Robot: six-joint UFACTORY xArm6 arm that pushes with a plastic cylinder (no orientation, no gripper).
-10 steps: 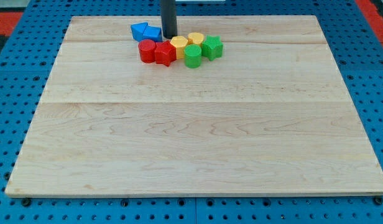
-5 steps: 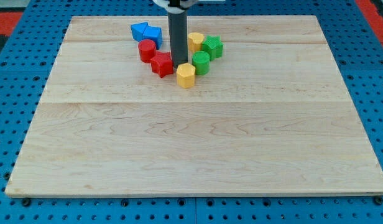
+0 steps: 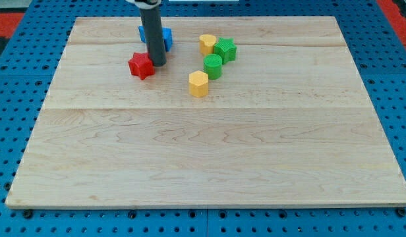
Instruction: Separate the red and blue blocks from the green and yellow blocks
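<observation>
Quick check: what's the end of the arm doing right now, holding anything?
No gripper; holds nothing. My tip is down on the board, right beside the red star block, with the blue blocks behind the rod.

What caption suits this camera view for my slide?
My tip beside the red star block, with yellow and green blocks grouped apart.

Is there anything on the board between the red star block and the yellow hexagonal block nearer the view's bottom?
Yes. In the camera view, only my tip stands between the red star block and the yellow hexagonal block. My tip is beside the red one.

Red star block (image 3: 142, 65), blue block (image 3: 165, 36), yellow hex (image 3: 198, 83), green cyl. (image 3: 213, 66)
</observation>
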